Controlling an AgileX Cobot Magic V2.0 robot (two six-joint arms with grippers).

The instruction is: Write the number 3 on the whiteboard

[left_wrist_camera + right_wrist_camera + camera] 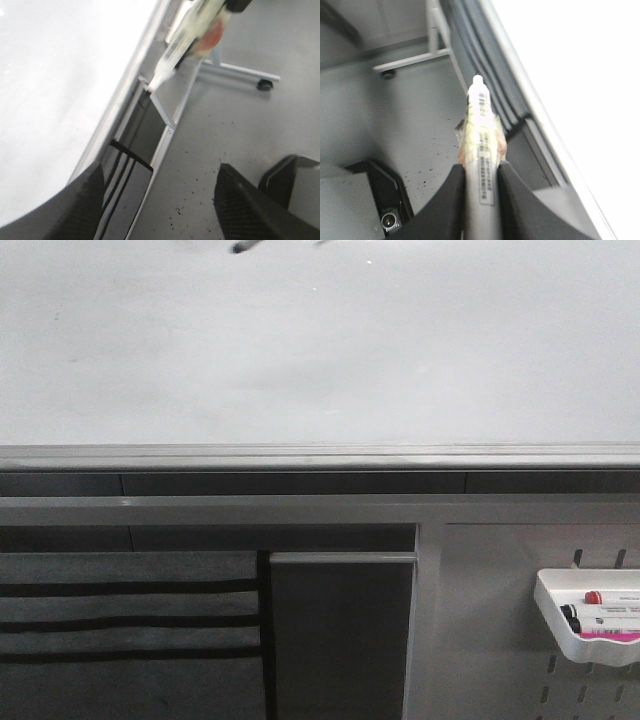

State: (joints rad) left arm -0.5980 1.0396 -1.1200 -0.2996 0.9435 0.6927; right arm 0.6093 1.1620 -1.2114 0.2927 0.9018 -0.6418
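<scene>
The right gripper has its jaws pinched on the barrel of a white marker, one dark finger on each side. The marker runs lengthwise out from between the jaws, its white uncapped end leading away from the wrist. Its long axis lies at a clear angle to the grey edge strip of the whiteboard. In that wrist view the marker is off the board, over the grey floor just beside the board's edge. Crumpled clear tape wraps the barrel just beyond the fingertips.

The left gripper has its jaws spread wide with nothing between them, only floor and the board frame showing in the gap. This arm is also held beside the board's edge, looking along it. Farther along, its camera catches the right gripper's marker, blurred, slanting towards the edge strip.

In the front view the whiteboard fills the upper half, glossy and white, with no digit visible on it. A small dark blurred tip pokes in at the top margin. Below the board, at the right, a white tray on a perforated panel holds spare markers.
</scene>
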